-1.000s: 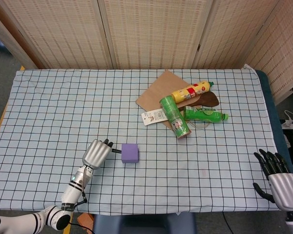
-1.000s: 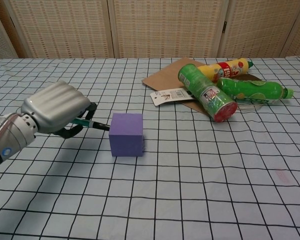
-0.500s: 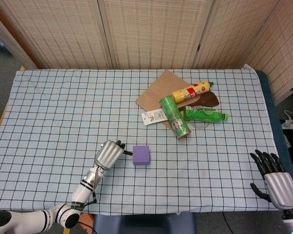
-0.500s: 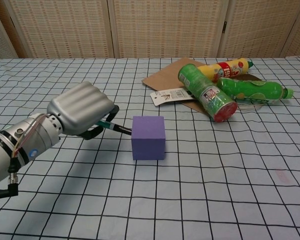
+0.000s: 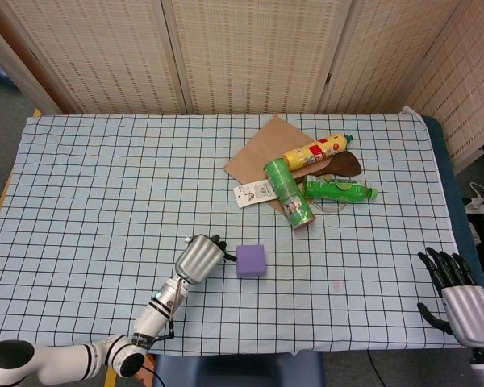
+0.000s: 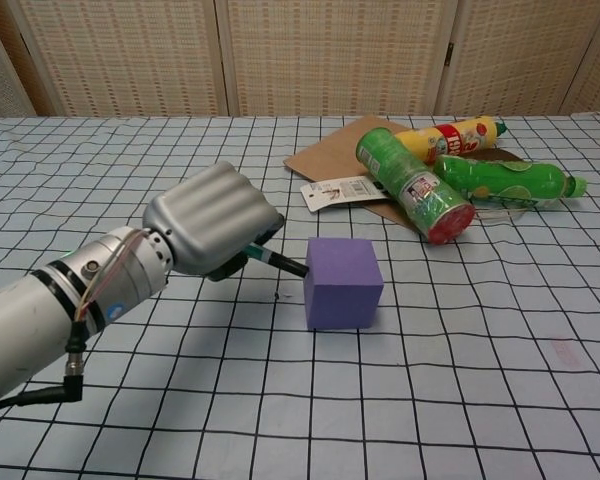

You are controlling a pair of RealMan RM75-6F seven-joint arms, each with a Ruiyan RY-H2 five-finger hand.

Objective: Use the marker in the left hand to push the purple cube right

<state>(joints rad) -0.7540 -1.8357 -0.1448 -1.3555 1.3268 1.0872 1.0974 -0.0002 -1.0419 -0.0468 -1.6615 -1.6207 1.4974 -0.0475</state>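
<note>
Under the left robot hand (image 6: 212,217), the marker (image 6: 278,262) mostly hides.

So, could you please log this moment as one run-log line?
left hand: grips marker | marker tip: against purple cube | right hand: idle, open

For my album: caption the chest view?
Robot hand pressing a marker against a purple cube.

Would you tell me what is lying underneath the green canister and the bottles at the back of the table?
A brown cardboard sheet lies under the green canister and the yellow bottle. A white tag pokes out beside the canister. How far the sheet reaches beneath the green bottle is covered.
</note>
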